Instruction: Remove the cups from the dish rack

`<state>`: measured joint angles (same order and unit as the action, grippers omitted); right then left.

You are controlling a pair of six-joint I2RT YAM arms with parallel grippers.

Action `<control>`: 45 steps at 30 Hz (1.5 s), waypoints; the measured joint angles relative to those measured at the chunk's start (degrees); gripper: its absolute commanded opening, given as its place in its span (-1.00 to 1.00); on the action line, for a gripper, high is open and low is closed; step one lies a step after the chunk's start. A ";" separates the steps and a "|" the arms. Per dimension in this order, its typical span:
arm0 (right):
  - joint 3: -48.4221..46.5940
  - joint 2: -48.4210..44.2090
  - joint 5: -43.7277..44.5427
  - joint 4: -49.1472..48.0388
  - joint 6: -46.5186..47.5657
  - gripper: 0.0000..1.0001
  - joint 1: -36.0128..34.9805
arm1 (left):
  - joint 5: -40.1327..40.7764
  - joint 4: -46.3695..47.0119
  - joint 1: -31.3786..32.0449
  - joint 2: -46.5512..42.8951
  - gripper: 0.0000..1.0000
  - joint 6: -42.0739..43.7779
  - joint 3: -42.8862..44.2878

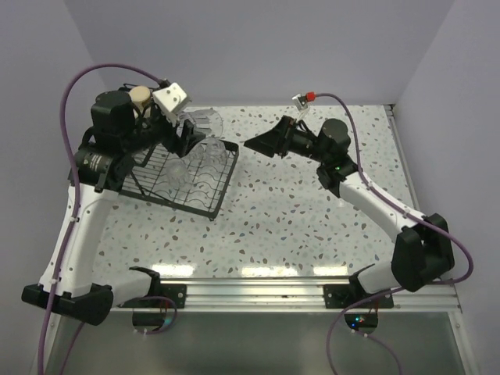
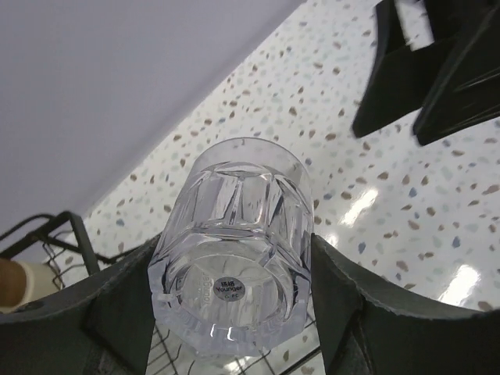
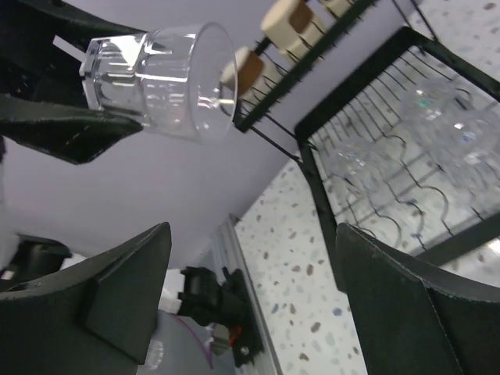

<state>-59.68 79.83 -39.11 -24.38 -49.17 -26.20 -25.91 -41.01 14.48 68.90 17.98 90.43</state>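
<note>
Nearest the arm bases, the speckled tabletop [image 1: 312, 223] across the lower half of the top view shows no cup set down on it. From this I judge the unloading to be at an early stage. Further in, at the centre of that view, the right hand [image 1: 254, 144] points left toward the rack [image 1: 226, 178]. Its jaws are spread wide and hold nothing. Its own camera shows the two dark fingers [image 3: 125, 289] at the bottom corners, with open air between them. The rack sits at the left of the top view, and several clear tumblers [image 1: 178, 168] lie in its flat tray, hard to count through the glare. Just past the rack's far right corner, the left hand [image 2: 233, 269] is closed on one tumbler [image 2: 238, 211]. It grips the tumbler by the thick base and holds it in the air on its side. In the right wrist view the open mouth faces the right hand. The two hands are near each other but apart, so this could be the start of a hand-over, though that is only a guess. Farthest back, at the upper left of the top view, cream cups [image 3: 285, 17] lie on the raised tier. At least two show in the right wrist view, untouched. So one tumbler is lifted out but not yet placed, and the other tumblers and the cream cups are left to unload.
</note>
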 measured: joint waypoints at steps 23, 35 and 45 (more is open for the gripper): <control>-12.09 6.75 -4.07 -16.33 -11.43 -1.00 -8.28 | -22.88 4.96 -0.50 0.24 -0.56 -9.86 -2.69; -12.76 -4.66 15.85 32.33 19.41 -1.00 -8.98 | -8.96 5.11 -0.48 -0.22 1.00 -6.38 -7.19; -11.52 -4.09 42.34 70.55 32.48 -1.00 -8.87 | 0.83 3.67 -0.48 -2.05 1.00 -2.99 -10.54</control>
<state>-71.20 75.75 3.22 46.17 -16.69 -35.07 -25.08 -37.34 14.00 66.85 14.98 79.90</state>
